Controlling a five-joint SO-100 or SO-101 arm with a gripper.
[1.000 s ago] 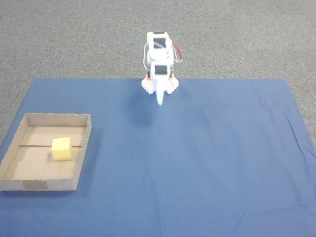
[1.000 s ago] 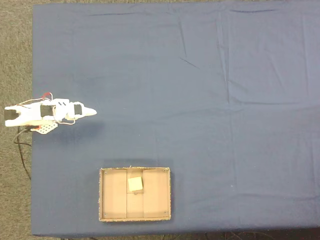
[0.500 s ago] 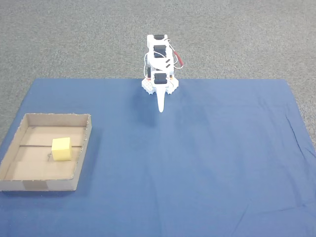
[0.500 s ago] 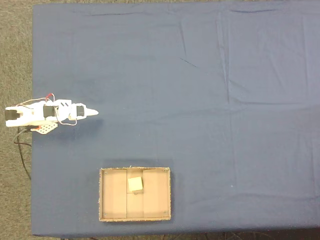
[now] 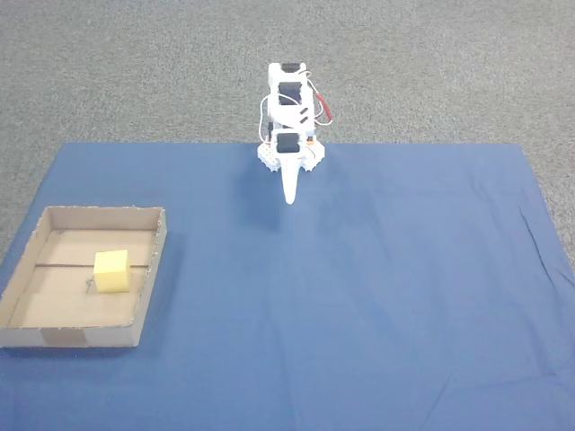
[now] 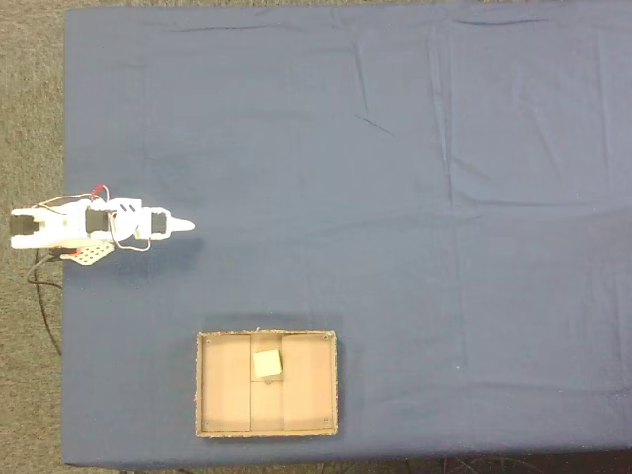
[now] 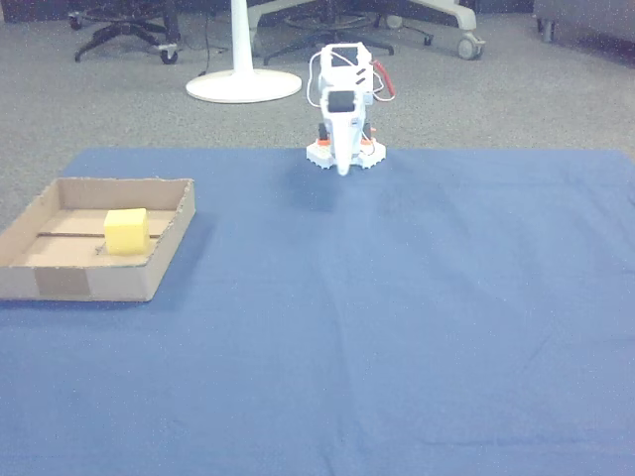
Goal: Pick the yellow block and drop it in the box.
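The yellow block (image 5: 111,271) lies on the floor of the brown cardboard box (image 5: 27,337), which sits on the blue cloth at the left in a fixed view. From above, the yellow block (image 6: 267,363) rests near the middle of the box (image 6: 336,385). The other view shows the yellow block (image 7: 126,230) inside the box (image 7: 109,283) too. My white gripper (image 5: 289,197) is folded back over the arm's base at the cloth's far edge, shut and holding nothing, far from the box. Its tip (image 6: 187,226) points along the cloth; in the other view the gripper (image 7: 342,167) hangs low.
A blue cloth (image 5: 359,296) covers the table, with grey carpet (image 5: 135,72) around it. Chair bases and a white stand (image 7: 243,79) are on the floor behind the arm. Red and white wires (image 6: 94,190) trail at the arm's base.
The arm has unfolded slightly, its gripper tip reaching a little further over the cloth. The block and box have not moved.
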